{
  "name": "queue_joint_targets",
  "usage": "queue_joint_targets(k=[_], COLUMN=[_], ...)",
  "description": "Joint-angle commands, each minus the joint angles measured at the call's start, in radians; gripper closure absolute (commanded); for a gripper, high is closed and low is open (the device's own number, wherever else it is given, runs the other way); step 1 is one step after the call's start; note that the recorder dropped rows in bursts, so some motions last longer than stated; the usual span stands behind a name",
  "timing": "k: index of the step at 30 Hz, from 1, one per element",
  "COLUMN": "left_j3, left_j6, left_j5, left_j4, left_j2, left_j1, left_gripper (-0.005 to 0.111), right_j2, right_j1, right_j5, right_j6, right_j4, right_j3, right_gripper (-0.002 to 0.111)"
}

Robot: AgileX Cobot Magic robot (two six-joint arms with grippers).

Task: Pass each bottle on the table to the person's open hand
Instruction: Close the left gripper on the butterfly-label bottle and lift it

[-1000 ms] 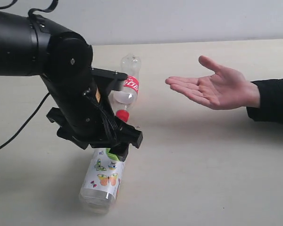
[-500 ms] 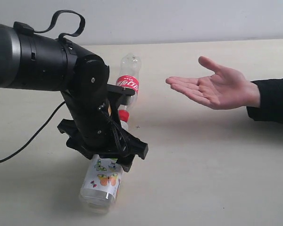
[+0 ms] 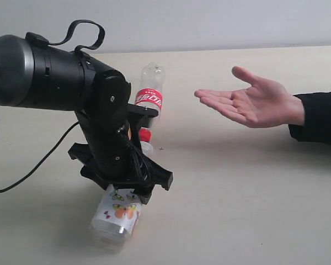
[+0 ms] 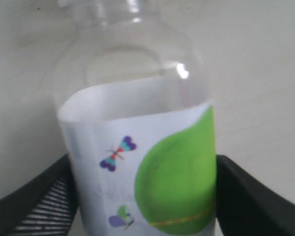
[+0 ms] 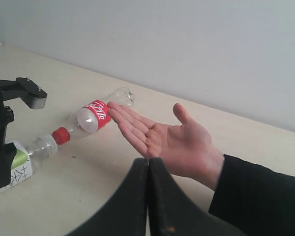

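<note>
The large butterfly-label bottle [image 3: 120,211] [image 4: 137,162] lies on the pale table [image 3: 237,199], its clear neck pointing at the red cap [image 3: 145,134]. My left gripper [image 3: 133,190] [image 4: 142,196] is closing on its labelled body, one black finger on each side. The clear bottle with the red label [image 3: 149,97] [image 5: 93,116] lies just beyond. The person's open hand [image 3: 248,105] [image 5: 172,140] waits palm up on the right, black cuff at the wrist. My right gripper [image 5: 148,164] is shut and empty, held well back from that hand.
A black cable [image 3: 27,165] trails over the table to the left of the left arm. A plain grey wall [image 3: 209,22] runs behind the table's far edge.
The left arm has swung down and settled over the butterfly bottle, its fingers closing on the label. The bottle's base has shifted slightly left. The hand has stayed put.
</note>
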Motion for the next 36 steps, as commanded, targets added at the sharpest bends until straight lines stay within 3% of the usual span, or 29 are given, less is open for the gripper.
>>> queue_joint_targets(k=[1,4,9,19,36], left_j3=[-0.008,-0.008,-0.008,-0.008,-0.056], left_j6=[-0.010,-0.010,-0.010,-0.007,-0.053], left_j5=[-0.009,-0.009,0.004,0.058,0.095], left_j4=[0.001,0.001,-0.005,-0.015,-0.032], left_j2=[-0.002,-0.002,-0.002,-0.025,-0.232], left_j1=[-0.006,-0.006,-0.006,-0.006,-0.006], left_gripper=[0.050,0.067,0.106,0.107,0.107], right_j2=[-0.004,-0.004,-0.004,-0.004,-0.004], right_j1=[0.001,0.001,0.001,0.001,0.001], right_j5=[-0.004,-0.004,-0.004,-0.004,-0.004], right_j6=[0.005,0.005,0.005,0.005,0.005], right_j4=[-0.004,-0.004,-0.004,-0.004,-0.004], right_j3=[0.005,0.005,0.005,0.005,0.005], right_gripper=[0.108,0.108,0.108,0.108,0.108])
